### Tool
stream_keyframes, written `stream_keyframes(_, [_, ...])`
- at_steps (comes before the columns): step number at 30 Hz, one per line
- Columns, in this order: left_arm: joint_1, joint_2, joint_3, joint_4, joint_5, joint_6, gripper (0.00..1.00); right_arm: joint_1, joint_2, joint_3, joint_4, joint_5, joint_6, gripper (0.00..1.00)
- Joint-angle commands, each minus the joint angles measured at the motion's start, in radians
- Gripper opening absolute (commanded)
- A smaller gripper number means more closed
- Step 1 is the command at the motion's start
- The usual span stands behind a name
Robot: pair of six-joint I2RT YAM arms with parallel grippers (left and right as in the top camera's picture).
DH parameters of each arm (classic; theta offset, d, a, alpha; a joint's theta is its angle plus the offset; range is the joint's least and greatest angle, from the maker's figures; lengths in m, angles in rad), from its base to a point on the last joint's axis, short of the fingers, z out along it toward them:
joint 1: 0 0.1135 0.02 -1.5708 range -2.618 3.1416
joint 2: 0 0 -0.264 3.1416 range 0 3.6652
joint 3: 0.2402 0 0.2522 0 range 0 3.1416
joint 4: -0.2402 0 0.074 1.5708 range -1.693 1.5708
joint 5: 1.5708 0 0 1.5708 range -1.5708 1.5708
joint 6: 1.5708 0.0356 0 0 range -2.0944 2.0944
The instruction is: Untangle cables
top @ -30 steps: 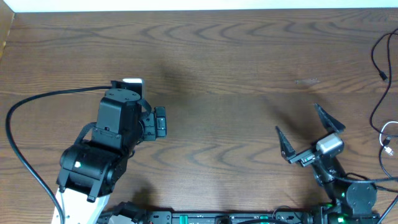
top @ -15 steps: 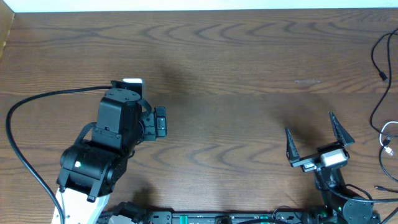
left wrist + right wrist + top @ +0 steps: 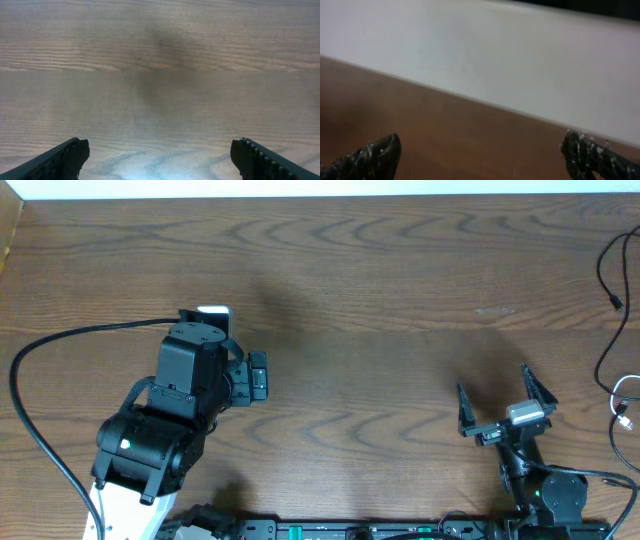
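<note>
Evidently pre-grasp step: cables [image 3: 601,275] lay at tabletop [image 3: 380,270] right edge, untouched. Left claw [image 3: 160,161], right claw [image 3: 495,388] both spread apart, empty. Next move probably needed right claw reaching rightward.

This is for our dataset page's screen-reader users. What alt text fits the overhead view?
Thin black and white cables lie at the right edge of the wooden table, partly out of frame, untouched. The right gripper stands open over bare wood nearby; the left arm sits at lower left.
</note>
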Motion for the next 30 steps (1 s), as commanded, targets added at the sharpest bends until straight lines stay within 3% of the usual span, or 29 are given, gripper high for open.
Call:
stream_keyframes(1, [0.0,-0.001,0.013,0.0,-0.009,0.009,0.96,0.005,-0.006,-0.002,-0.05,0.037,-0.007,0.99])
stream_keyframes(8, [0.0,-0.001,0.013,0.0,-0.009,0.009,0.96,0.005,-0.006,-0.002,-0.159,0.108,-0.007,0.99])
stream_keyframes(30, [0.0,-0.001,0.013,0.0,-0.009,0.009,0.96,0.005,-0.006,-0.002,-0.159,0.114,-0.006,0.99])
